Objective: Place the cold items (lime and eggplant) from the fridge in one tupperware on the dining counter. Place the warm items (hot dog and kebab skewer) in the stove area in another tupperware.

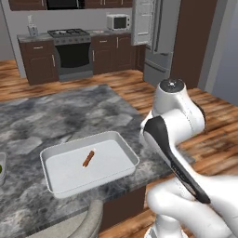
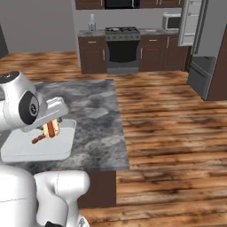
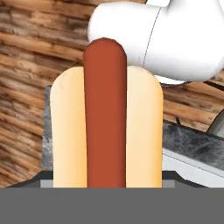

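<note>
Grey marbled stone counter [image 1: 56, 116] fills the near ground of the left base view, with dark wood cabinets, a black-fronted stove [image 1: 72, 51] and a white microwave [image 1: 117, 22] along the far wall at 12 o'clock. On the counter sits a white rectangular plastic tupperware [image 1: 118, 140]; a thin reddish-brown kebab skewer [image 1: 88, 158] lies at its centre. White arm rises at 4 o'clock.

Right base view: same tupperware at 9 o'clock on the counter's near end. Above it, a hot dog in a pale bun with a red sausage [image 2: 51, 128] hangs beside the skewer, at the tip of the arm. Steel fridge [image 2: 201, 48] with its door ajar stands at 2 o'clock.

Hand view: the hot dog stands lengthwise through the frame's middle, directly ahead of the two-finger gripper [image 3: 107, 186]. Jaws stand wide, clamped on the bun's sides.
</note>
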